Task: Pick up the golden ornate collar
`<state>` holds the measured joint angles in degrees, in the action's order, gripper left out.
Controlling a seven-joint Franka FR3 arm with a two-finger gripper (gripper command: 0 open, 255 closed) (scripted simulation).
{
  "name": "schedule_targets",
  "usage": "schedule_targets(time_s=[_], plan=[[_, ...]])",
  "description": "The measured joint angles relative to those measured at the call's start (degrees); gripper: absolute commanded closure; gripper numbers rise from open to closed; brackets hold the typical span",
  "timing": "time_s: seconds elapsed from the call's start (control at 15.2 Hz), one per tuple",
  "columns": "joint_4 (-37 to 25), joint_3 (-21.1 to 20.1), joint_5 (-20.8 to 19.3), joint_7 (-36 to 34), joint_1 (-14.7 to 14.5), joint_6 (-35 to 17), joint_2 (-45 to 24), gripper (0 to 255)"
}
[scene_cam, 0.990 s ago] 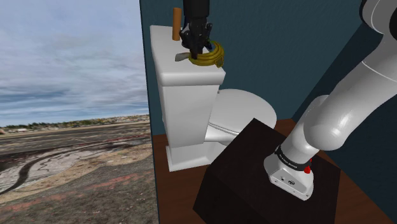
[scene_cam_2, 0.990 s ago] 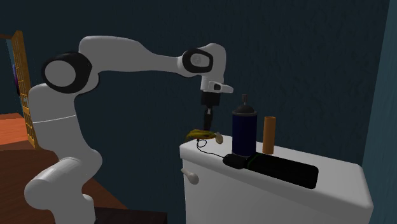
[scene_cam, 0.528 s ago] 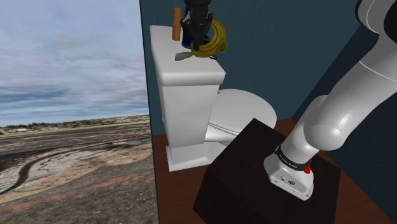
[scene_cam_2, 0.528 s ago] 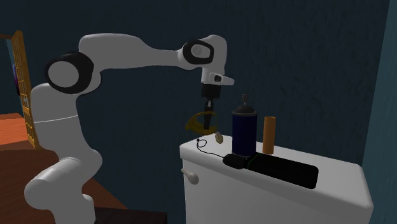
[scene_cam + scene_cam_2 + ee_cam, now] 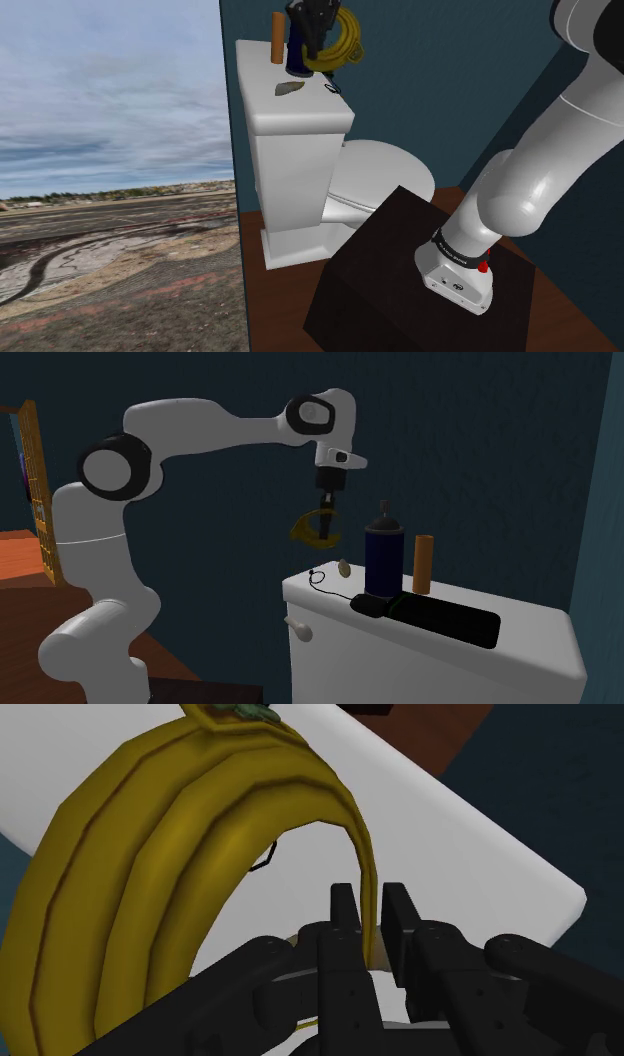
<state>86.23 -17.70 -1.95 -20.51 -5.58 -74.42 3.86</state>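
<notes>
The jaws pinch the golden ribbed collar by its thin band. It hangs clear above one end of the toilet tank lid, so the pick-up looks essentially done.

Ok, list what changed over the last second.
The end effector rose from the toilet tank lid, lifting the golden collar clamped between its fingers. The collar lay on the lid then and hangs clear of it now. The dark spray can, the brown cylinder and the flat black item on the lid stayed put.
</notes>
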Motion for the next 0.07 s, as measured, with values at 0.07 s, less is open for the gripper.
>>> schedule_targets(time_s=[0.07], plan=[[-0.75,0.0,-0.1,0.04,0.01,0.48,-0.27,255]])
